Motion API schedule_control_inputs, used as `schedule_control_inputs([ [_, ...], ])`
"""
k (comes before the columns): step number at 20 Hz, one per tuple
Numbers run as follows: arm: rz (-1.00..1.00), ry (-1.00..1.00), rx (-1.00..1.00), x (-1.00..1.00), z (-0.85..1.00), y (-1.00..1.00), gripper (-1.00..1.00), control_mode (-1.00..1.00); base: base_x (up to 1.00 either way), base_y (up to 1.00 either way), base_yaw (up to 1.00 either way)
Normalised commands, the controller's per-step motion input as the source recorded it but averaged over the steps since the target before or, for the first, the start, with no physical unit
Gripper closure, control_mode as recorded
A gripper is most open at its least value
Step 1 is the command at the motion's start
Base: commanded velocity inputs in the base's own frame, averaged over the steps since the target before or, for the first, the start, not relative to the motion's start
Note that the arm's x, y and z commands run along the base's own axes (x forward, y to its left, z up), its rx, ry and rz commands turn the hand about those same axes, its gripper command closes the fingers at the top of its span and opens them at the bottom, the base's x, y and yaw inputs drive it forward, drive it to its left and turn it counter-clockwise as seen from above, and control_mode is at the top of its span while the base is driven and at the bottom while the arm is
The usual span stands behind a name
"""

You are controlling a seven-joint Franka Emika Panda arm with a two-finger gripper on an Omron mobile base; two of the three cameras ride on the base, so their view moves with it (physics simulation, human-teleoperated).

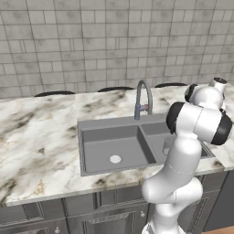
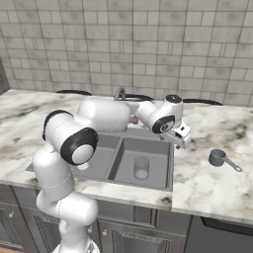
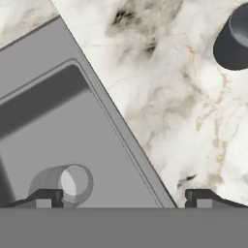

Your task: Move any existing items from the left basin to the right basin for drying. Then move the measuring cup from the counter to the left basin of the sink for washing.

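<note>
The pale see-through tumbler (image 2: 141,167) stands upright in the narrower right basin (image 2: 153,150) of the grey sink (image 1: 87,125). The wide left basin (image 1: 103,146) holds nothing but its round drain. On the marble counter (image 2: 197,183) to the right of the sink sits the dark grey measuring cup (image 2: 217,158), handle pointing right. My gripper (image 2: 184,140) hovers open above the sink's right rim, between tumbler and cup, with nothing between its fingers. In the hand view the gripper (image 3: 123,198) straddles the rim, with the tumbler (image 3: 68,183) by the left fingertip and the measuring cup (image 3: 235,43) at the top right.
A tall arched steel faucet (image 1: 142,98) rises behind the sink's divider. A tiled wall backs the counter. My own arm covers much of the right basin in the left base view and part of the left basin (image 2: 101,153) in the right base view.
</note>
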Motion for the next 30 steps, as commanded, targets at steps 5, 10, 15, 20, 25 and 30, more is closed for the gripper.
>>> schedule_control_inputs([
  [5, 0.00, -0.05, -0.05, -0.12, 0.16, -0.35, -1.00, -1.00, 0.00, 0.00, 0.00],
  [10, 0.00, -0.06, -0.06, -0.11, 0.10, -0.41, -1.00, -1.00, 0.00, 0.00, 0.00],
  [15, 0.00, -0.06, -0.04, -0.03, 0.10, -0.33, -1.00, -1.00, 0.00, 0.00, 0.00],
  [20, 0.00, -0.06, -0.01, -0.01, 0.07, -0.30, -1.00, -1.00, 0.00, 0.00, 0.00],
  [25, 0.00, -0.02, 0.00, 0.00, 0.00, -0.27, -1.00, -1.00, 0.00, 0.00, 0.00],
  [30, 0.00, 0.00, 0.00, 0.02, 0.00, -0.17, -1.00, -1.00, 0.00, 0.00, 0.00],
])
